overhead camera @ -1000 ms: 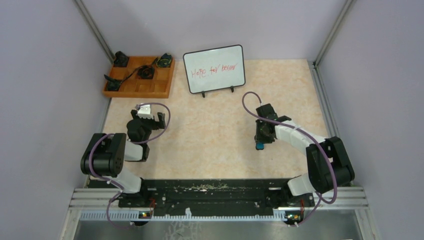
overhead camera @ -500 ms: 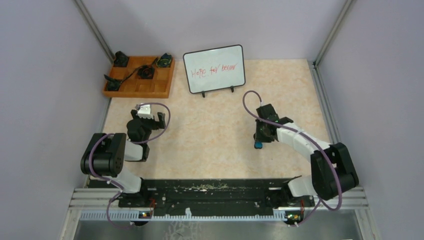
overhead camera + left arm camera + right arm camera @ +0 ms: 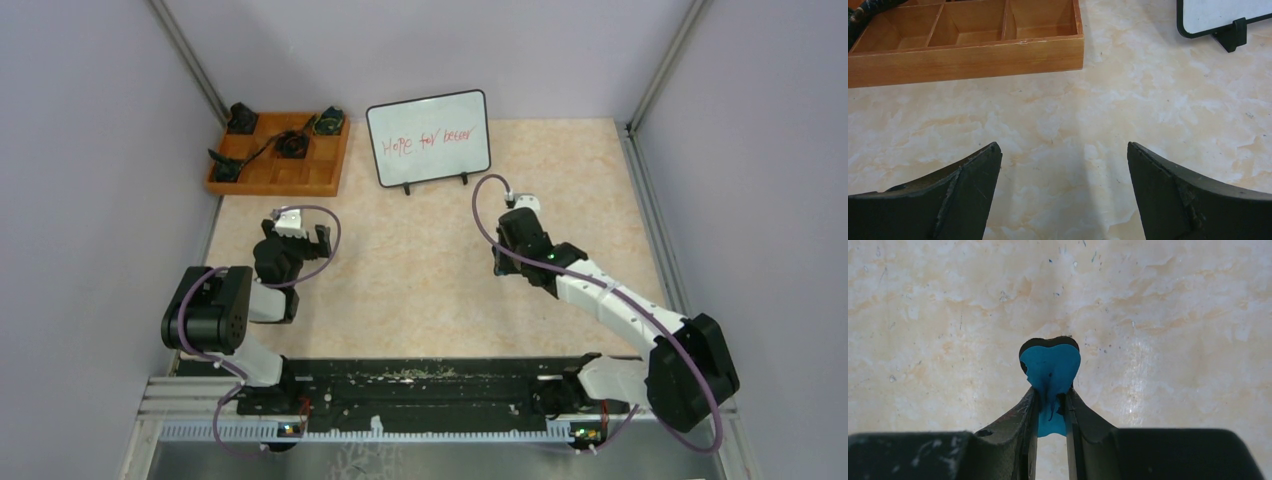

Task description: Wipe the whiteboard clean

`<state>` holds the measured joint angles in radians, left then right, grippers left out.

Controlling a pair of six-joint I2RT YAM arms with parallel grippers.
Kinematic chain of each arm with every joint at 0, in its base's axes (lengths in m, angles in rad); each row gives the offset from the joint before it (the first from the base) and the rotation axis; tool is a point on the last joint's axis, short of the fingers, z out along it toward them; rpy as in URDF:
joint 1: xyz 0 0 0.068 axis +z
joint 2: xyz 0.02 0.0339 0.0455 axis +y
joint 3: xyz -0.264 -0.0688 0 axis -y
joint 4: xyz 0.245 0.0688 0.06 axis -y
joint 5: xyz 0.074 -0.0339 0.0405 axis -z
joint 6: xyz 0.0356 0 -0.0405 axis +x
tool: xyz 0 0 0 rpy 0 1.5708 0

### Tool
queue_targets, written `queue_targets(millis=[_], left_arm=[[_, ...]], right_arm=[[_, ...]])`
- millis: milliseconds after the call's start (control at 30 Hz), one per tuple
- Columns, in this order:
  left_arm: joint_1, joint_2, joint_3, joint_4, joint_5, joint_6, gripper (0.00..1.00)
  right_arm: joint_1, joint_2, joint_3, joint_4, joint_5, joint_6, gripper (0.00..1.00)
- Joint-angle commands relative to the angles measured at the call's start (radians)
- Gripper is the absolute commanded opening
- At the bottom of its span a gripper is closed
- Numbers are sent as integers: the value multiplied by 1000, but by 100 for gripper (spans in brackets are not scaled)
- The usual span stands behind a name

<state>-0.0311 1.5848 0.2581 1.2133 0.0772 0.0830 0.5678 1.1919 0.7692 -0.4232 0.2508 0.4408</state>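
Whiteboard (image 3: pixel 440 165), small and black-framed, bears red handwriting (image 3: pixel 400 147), nothing wiped yet; right pincer (image 3: pixel 1052 392) pinches a soft blue pad (image 3: pixel 1050 362), left pincer (image 3: pixel 1063 146) spread, empty.

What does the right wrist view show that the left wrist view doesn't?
Right wrist only: the right tool shut on a blue pad with a dark backing. Left wrist only: the left tool open and empty, the wooden tray, and a lower corner of the whiteboard with one black foot. Both: the marbled beige tabletop.
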Motion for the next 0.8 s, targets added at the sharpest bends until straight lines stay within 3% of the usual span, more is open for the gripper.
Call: queue_targets(millis=[0,233,367,467,767], left_arm=[[0,1,-3,49,2,0,98],[2,-114,186,-372,91,25,66],[3,-116,319,-533,212,71,66],[26,-60,465,-668,392,81,69],[61,302,1069,-1062,782,90,71]], right_arm=[[10,-8,30,117,58,-9,0],[10,78,71,112,38,-30,0],[10,109,82,124,20,-32,0],[12,112,86,137,4,-30,0],[11,77,100,110,5,-37,0]])
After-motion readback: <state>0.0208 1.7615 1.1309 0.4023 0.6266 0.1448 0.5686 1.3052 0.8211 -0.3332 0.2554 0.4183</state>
